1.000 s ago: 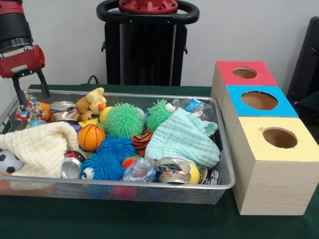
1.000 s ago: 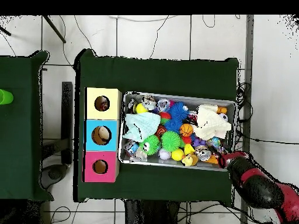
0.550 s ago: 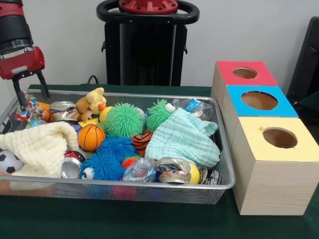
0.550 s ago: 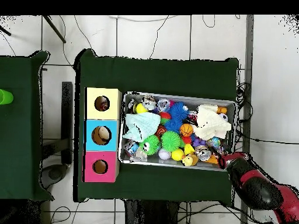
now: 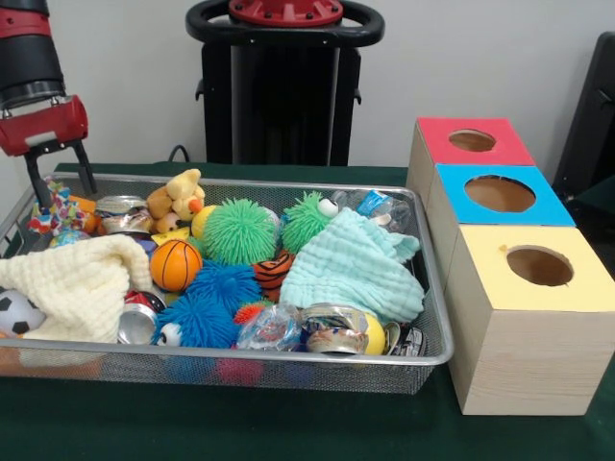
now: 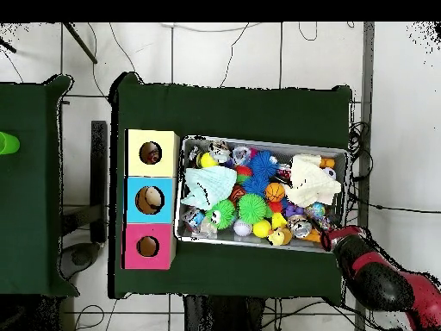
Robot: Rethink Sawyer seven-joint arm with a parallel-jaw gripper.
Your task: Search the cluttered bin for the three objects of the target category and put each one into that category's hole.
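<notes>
Hovering hand (image 5: 61, 176) — seemingly open — above bin (image 5: 288, 366) corner

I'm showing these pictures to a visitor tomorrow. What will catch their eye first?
Probably the wire mesh bin heaped with toys, above all the spiky green rubber ball and small orange basketball mid-bin. Next, the red, blue and yellow-topped wooden boxes beside it, and the red and black gripper over the bin's corner.

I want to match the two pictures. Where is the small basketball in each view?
Front view: the basketball lies left of centre in the bin.
Overhead view: the basketball lies right of centre in the bin.
Shared landmark: the cream cloth beside it.
</notes>
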